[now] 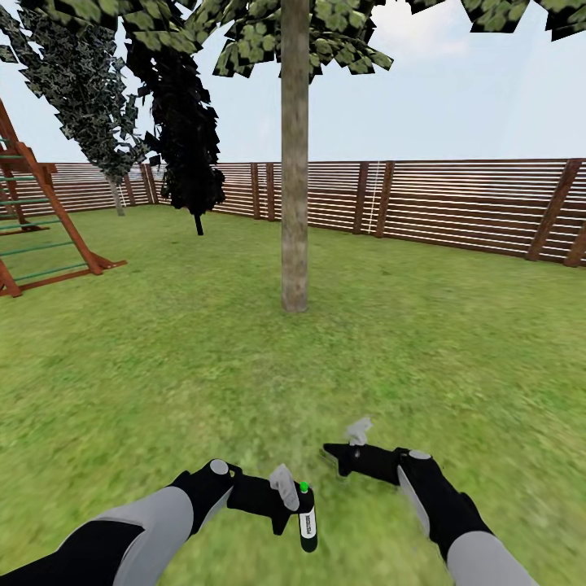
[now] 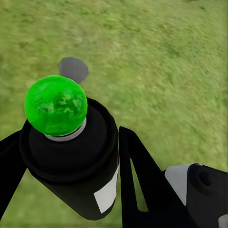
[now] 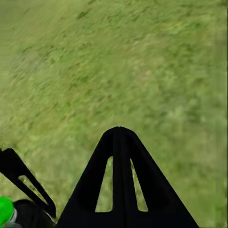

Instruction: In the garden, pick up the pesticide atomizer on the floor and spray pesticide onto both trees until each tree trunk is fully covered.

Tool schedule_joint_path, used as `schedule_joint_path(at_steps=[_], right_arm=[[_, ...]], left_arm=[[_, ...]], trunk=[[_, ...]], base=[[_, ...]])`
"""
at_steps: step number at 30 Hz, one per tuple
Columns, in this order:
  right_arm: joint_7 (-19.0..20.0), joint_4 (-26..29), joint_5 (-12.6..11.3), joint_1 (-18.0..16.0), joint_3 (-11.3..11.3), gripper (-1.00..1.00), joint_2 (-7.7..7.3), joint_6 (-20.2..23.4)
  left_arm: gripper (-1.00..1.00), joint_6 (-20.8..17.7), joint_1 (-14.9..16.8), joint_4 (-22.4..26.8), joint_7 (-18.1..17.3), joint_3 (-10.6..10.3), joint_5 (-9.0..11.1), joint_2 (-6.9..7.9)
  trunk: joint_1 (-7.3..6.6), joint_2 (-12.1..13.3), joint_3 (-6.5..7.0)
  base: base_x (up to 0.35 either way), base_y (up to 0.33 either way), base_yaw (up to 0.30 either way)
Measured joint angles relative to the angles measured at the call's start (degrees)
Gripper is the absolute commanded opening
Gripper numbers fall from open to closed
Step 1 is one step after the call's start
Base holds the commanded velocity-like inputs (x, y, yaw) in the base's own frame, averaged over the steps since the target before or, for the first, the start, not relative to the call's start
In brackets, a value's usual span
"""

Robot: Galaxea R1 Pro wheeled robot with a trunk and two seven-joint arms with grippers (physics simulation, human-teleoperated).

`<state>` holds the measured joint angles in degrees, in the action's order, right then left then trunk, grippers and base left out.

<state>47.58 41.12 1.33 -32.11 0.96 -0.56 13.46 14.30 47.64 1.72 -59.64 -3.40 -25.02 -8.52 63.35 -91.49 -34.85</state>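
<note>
Left end effector (image 1: 286,506) is clamped on the pesticide atomizer (image 1: 308,521), held upright at lower centre of the head frame; its green cap (image 2: 56,105) shows between the fingers. Right end effector (image 1: 335,452), lower right of centre, is clenched with nothing in it. Tree trunk (image 1: 295,163) stands at centre on the lawn (image 1: 456,325), before the fence (image 1: 456,203).

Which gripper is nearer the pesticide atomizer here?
Left. The left gripper has its jaws closed around the pesticide atomizer, holding it above the lawn. The right gripper is apart from it, jaws shut and empty.
</note>
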Motion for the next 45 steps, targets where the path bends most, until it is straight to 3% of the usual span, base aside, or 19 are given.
schedule_joint_path(at_steps=[1,2,5,8,10,12,13,14,16,18,21,31,45], right_arm=[[-1.11,0.67,-0.02,-0.41,-0.02,-1.0,-0.63,0.16],[-1.91,1.08,-0.03,-0.87,-0.05,1.0,-1.38,0.3],[-3.48,1.67,0.01,-1.59,-0.2,1.0,-2.76,0.31],[-10.04,1.19,0.04,-1.68,-0.41,1.0,-3.05,0.11],[-24.57,-5.29,0.13,-1.34,-0.38,1.0,-3.25,-1.71],[-35.79,-15.3,0.02,-1.12,-0.39,1.0,-3.33,-9.16],[-42.95,-22.2,-0.07,-1.03,-0.39,1.0,-3.36,-13.91],[-48.67,-27.37,-0.13,-0.98,-0.4,1.0,-3.39,-16.72],[-53.83,-30.62,-0.25,-0.99,-0.37,1.0,-3.25,-19.22],[-55.97,-31.93,-0.35,-0.99,-0.35,1.0,-3.06,-20.88],[-57.17,-32.77,-0.32,-0.98,-0.33,1.0,-2.89,-21.84],[-57.42,-35.17,-0.36,-0.98,-0.24,1.0,-0.85,-22.18],[-57.43,-35.26,-0.53,-0.98,-0.31,1.0,-0.59,-22.2]], left_arm=[[-1.0,0.01,-0.01,0.0,0.01,0.0,0.0,0.0],[-1.0,-0.02,0.0,0.0,0.01,0.0,0.0,0.0],[-1.0,0.01,0.01,0.0,0.08,-0.01,0.0,0.0],[-1.0,0.11,0.03,0.0,0.46,0.04,0.02,0.06],[-1.0,0.11,0.02,0.07,4.69,0.25,0.32,0.14],[-1.0,0.05,0.05,0.07,13.78,0.79,0.97,0.13],[-1.0,-0.16,0.04,0.11,22.26,1.71,3.38,0.08],[-1.0,-0.09,0.03,0.14,31.15,2.91,7.99,0.05],[-1.0,0.12,-0.01,0.05,40.85,3.29,17.16,-0.07],[-1.0,0.3,-0.02,0.03,44.84,3.55,21.75,-0.22],[-1.0,0.42,-0.02,0.01,47.12,3.64,24.13,-0.29],[-1.0,0.07,-0.03,-0.07,47.62,3.51,24.68,-0.95],[-1.0,-0.12,-0.01,-0.12,47.71,3.59,24.77,-1.47]], trunk=[[0.0,0.0,0.0],[0.0,0.0,0.0],[0.0,0.0,0.0],[0.0,0.0,0.0],[0.0,0.0,-0.01],[0.0,0.0,-0.01],[0.0,0.0,-0.01],[0.0,0.0,-0.01],[0.0,0.0,-0.01],[0.0,0.0,-0.01],[-0.02,0.0,-0.01],[-0.04,-0.01,0.0],[-0.04,0.0,0.0]], base=[[0.0,0.0,0.0],[0.0,0.0,0.0],[0.0,0.0,0.0],[0.0,0.0,0.0],[0.0,0.0,0.0],[0.0,0.0,0.0],[0.0,0.0,0.0],[0.0,0.0,0.0],[0.0,0.0,0.0],[0.006,0.0,0.0],[0.198,0.0,0.0],[0.335,0.0,0.0],[0.35,0.0,0.0]])
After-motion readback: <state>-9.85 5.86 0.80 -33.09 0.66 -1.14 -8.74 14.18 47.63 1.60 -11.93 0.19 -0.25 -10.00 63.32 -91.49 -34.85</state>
